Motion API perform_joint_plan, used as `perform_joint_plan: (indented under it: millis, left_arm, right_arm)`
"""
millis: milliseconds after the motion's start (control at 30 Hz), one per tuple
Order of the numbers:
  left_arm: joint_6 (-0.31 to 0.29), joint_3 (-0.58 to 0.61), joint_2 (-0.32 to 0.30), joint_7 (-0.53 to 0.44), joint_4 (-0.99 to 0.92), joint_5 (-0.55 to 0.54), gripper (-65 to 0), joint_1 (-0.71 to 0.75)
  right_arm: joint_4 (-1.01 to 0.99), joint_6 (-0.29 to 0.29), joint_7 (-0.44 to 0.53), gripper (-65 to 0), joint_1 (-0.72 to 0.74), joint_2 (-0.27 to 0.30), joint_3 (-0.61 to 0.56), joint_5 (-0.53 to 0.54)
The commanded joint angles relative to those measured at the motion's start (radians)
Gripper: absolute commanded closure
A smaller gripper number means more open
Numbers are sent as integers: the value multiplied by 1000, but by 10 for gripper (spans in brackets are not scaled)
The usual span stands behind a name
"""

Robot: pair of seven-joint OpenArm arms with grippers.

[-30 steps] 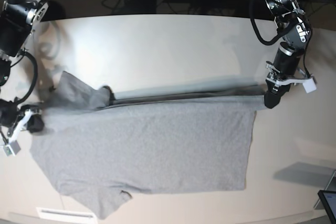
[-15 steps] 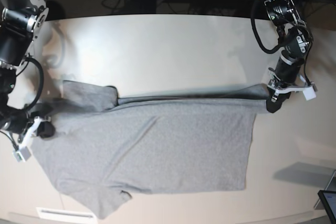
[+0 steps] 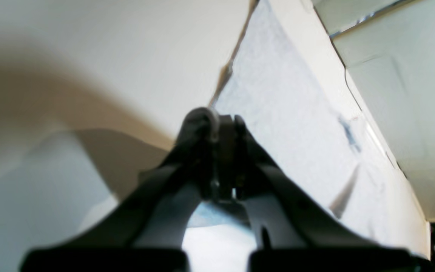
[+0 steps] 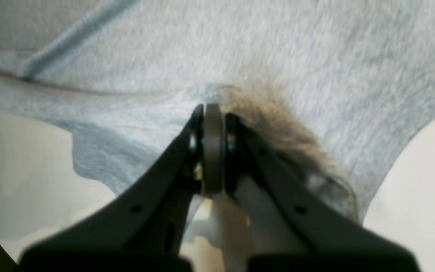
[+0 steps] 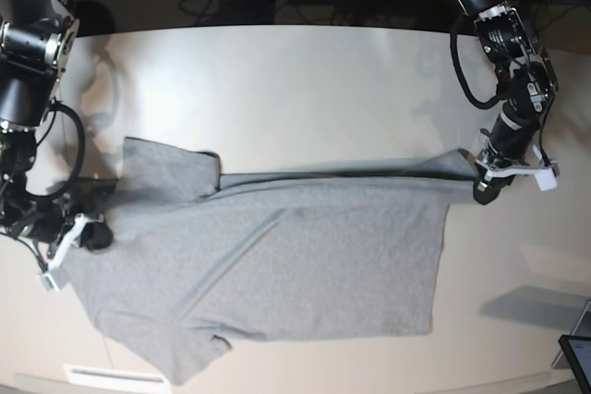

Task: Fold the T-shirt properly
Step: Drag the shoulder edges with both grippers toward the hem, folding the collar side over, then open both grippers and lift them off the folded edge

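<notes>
The base view alone showed the whole T-shirt [image 5: 277, 265]: it lay plain side up with only part of it on the table [image 5: 305, 89], a folded edge held up by both grippers along its far side and one sleeve at its near-left corner. Relative to the T-shirt, the left gripper [image 5: 482, 193] stood at the far-right corner of the garment, and the right gripper [image 5: 90, 237] stood at the left edge, near the shoulder. The wrist views supplied the jaw detail that the base view lacked. In the left wrist view, the left gripper [image 3: 217, 124] had its jaws pressed together; blurred pale fabric of the T-shirt [image 3: 289, 124] extended away beyond the tips, and cloth showed under the jaws. In the right wrist view, the right gripper [image 4: 212, 113] was likewise closed, its tips pinching a raised pucker of the T-shirt [image 4: 240, 49], with grey fabric spreading beyond and to both sides of the jaws.
</notes>
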Motion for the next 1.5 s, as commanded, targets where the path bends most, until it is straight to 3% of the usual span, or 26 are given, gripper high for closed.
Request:
perform_joint_plan:
  millis: [0, 300, 533, 633, 733, 833, 900, 1000, 1133, 1267, 1333, 1467]
  left_arm:
    - [-7, -4, -14, -7, 2, -6, 0, -25]
    - [-7, 57, -18, -5, -70, 72, 0, -103]
    - [-7, 79, -14, -8, -96, 72, 0, -131]
    - [-7, 79, -17, -8, -103, 72, -2, -131]
    - [-7, 73, -20, -10, -103, 72, -87, -131]
    - [-10, 79, -34, -10, -102, 72, -213, -131]
    - [-11, 79, -35, -10, -96, 72, -269, -131]
    - [-20, 77, -35, -10, -76, 67, -306, -131]
    - [-142, 79, -35, -7, 33, 71, -309, -117]
    - [-148, 79, -35, -7, 145, 74, -302, -71]
    - [-148, 79, -34, -10, 193, 129, -302, -17]
    - [-148, 79, 18, -14, 315, 445, -302, 76]
  right_arm:
    - [10, 3, 24, -3, 33, 33, 4, 18]
    - [9, 3, 46, -7, 40, 42, 3, 18]
    - [-54, 3, 61, -12, 40, 43, 3, 18]
    - [-54, 3, 95, -64, 37, 43, 3, 17]
    - [-54, 3, 95, -177, 36, 43, 7, 17]
    - [-46, 3, 109, -289, 36, 43, 9, 17]
    - [-46, 3, 118, -337, 36, 48, 10, 17]
    - [-45, 3, 123, -340, 34, 65, 10, 18]
    - [37, 3, 116, -340, 11, 91, 6, 20]
    - [224, 3, 113, -340, -70, 97, 4, 18]
    - [322, 3, 116, -340, -126, 97, 3, 17]
    - [471, 3, 124, -340, -225, 89, 3, -81]
